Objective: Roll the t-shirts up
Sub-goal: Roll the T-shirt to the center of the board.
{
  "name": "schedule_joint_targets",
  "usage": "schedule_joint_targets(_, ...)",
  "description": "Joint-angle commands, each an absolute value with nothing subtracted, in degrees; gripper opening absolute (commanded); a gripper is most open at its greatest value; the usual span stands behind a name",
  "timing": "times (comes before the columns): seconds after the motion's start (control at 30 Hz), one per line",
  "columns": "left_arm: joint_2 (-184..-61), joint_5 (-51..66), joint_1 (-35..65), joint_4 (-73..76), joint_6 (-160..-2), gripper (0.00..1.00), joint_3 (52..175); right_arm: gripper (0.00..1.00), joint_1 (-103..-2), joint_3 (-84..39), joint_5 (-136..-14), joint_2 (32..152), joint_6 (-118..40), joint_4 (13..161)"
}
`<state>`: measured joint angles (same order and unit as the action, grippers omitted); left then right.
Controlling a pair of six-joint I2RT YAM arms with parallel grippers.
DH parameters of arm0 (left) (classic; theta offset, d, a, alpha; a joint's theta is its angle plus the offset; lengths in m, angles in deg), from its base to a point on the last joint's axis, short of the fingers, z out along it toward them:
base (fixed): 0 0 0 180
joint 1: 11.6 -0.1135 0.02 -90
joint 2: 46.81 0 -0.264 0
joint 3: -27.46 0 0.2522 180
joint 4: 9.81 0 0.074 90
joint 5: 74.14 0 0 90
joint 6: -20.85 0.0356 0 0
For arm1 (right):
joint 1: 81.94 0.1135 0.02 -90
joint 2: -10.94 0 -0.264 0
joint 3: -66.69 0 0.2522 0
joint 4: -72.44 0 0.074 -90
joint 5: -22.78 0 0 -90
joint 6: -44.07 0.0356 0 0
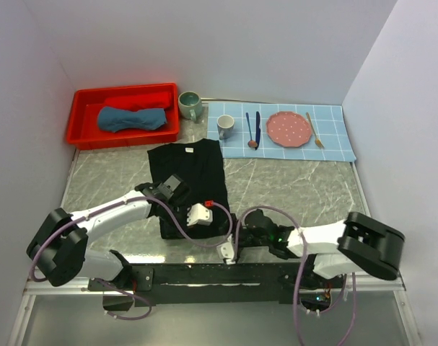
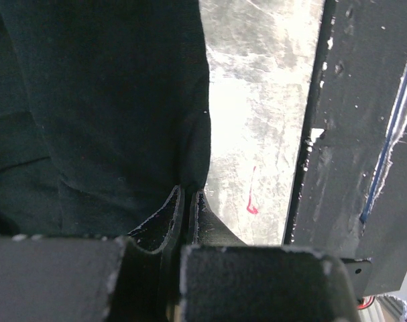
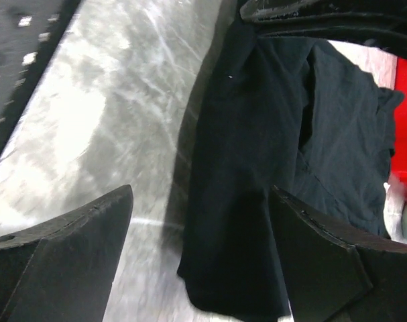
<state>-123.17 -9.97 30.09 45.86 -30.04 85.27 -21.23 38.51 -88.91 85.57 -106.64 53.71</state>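
Observation:
The black t-shirt [image 1: 186,173] lies folded into a long strip in the middle of the table. My left gripper [image 1: 213,225] is shut on its near hem; in the left wrist view the fingertips [image 2: 188,196] pinch the edge of the black t-shirt [image 2: 102,100]. My right gripper [image 1: 242,229] is open just to the right of it. In the right wrist view its fingers [image 3: 76,248] stand on either side of the near corner of the black t-shirt [image 3: 250,201], low over the table. The teal t-shirt [image 1: 132,117] lies rolled in the red bin [image 1: 81,133].
A green mug [image 1: 190,104] stands behind the shirt. The blue checked placemat [image 1: 334,140] at the back right holds a grey cup [image 1: 225,127], cutlery [image 1: 253,130] and a pink plate [image 1: 287,128]. A black rail [image 1: 204,274] runs along the near table edge.

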Motion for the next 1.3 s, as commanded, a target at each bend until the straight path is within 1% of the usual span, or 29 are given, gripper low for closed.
schedule_joint_targets(0.0,-122.1,-14.5,29.3,49.2,-26.3,0.01,87.4,0.84,-20.1,33.4,-82.7,92.0,-104.6,45.3)
schedule_joint_targets(0.07,-122.1,-15.1,29.0,49.5,-25.7,0.01,87.5,0.82,-19.9,32.4,-80.9,95.6,-104.4,43.2)
schedule_joint_targets(0.13,-122.0,-15.9,28.4,50.1,-25.3,0.01,87.8,0.77,-19.9,31.2,-78.5,97.3,-104.3,41.1)
schedule_joint_targets(0.17,-122.0,-16.0,28.2,50.3,-24.9,0.01,87.9,0.72,-19.9,30.6,-77.9,98.6,-104.3,41.6)
schedule_joint_targets(0.2,-122.0,-16.1,27.8,50.4,-24.9,0.01,87.8,0.58,-20.0,29.0,-77.7,98.9,-104.3,42.8)
schedule_joint_targets(0.27,-122.0,-16.6,27.3,50.9,-24.6,0.01,88.2,0.38,-20.2,27.9,-77.8,98.4,-103.3,47.2)
schedule_joint_targets(0.3,-122.0,-16.7,27.0,51.2,-24.5,0.01,88.5,0.30,-20.3,27.2,-78.2,97.9,-102.9,48.7)
schedule_joint_targets(0.4,-122.6,-18.0,26.6,53.4,-24.5,0.01,90.2,0.27,-20.8,24.6,-80.0,95.4,-99.5,57.8)
schedule_joint_targets(0.5,-124.9,-20.3,26.1,57.1,-26.9,0.01,94.1,0.27,-24.0,21.0,-87.9,91.5,-94.8,72.5)
schedule_joint_targets(0.53,-125.6,-21.0,26.1,58.3,-28.2,0.01,96.5,0.27,-26.3,20.1,-91.3,90.5,-94.4,75.4)
schedule_joint_targets(0.57,-127.4,-21.8,26.0,61.0,-29.0,0.01,97.8,0.26,-27.4,19.1,-96.9,89.2,-94.3,78.3)
schedule_joint_targets(0.6,-128.2,-23.7,25.9,62.2,-29.7,0.01,99.0,0.25,-28.3,16.7,-99.6,88.8,-95.3,85.0)
schedule_joint_targets(0.67,-129.9,-24.8,25.8,64.2,-32.7,0.01,101.5,0.22,-30.3,15.2,-104.0,88.2,-95.3,89.4)
schedule_joint_targets(0.7,-130.4,-25.7,25.8,64.9,-33.4,0.01,102.1,0.19,-31.0,13.7,-105.3,87.8,-97.0,92.2)
schedule_joint_targets(0.73,-130.7,-26.1,25.8,65.3,-34.9,0.01,102.6,0.18,-31.4,13.0,-106.2,87.8,-97.9,97.8)
schedule_joint_targets(0.77,-131.7,-26.4,25.8,65.4,-35.6,0.01,102.7,0.16,-32.4,12.2,-107.5,87.8,-98.4,100.2)
schedule_joint_targets(0.8,-132.2,-26.5,25.6,65.9,-36.1,0.01,103.3,0.12,-33.0,10.4,-110.5,88.3,-99.9,105.7)
schedule_joint_targets(0.83,-132.8,-27.8,25.2,66.4,-37.1,0.01,103.9,0.07,-33.5,9.4,-112.7,88.7,-100.8,108.0)
schedule_joint_targets(0.9,-135.0,-28.7,25.0,68.4,-37.9,0.01,104.2,0.02,-33.7,6.9,-114.8,89.9,-98.2,110.8)
schedule_joint_targets(0.93,-135.7,-29.7,24.7,69.5,-37.0,0.01,105.1,0.00,-33.9,5.1,-115.5,92.4,-98.7,113.6)
schedule_joint_targets(1.0,-137.2,-29.6,24.3,69.6,-38.0,0.01,105.6,0.00,-35.7,0.8,-117.6,94.8,-96.3,117.8)
schedule_joint_targets(1.13,-142.3,-29.9,23.2,75.7,-35.4,0.01,109.7,0.00,-37.9,-5.4,-121.2,101.8,-99.5,127.4)
schedule_joint_targets(1.2,-145.2,-30.3,21.1,76.1,-35.4,0.01,110.6,0.00,-38.9,-10.1,-122.2,104.9,-101.6,133.4)
schedule_joint_targets(1.27,-148.4,-30.4,18.6,76.5,-35.1,0.01,110.6,0.00,-40.0,-15.5,-123.7,110.4,-103.3,137.6)
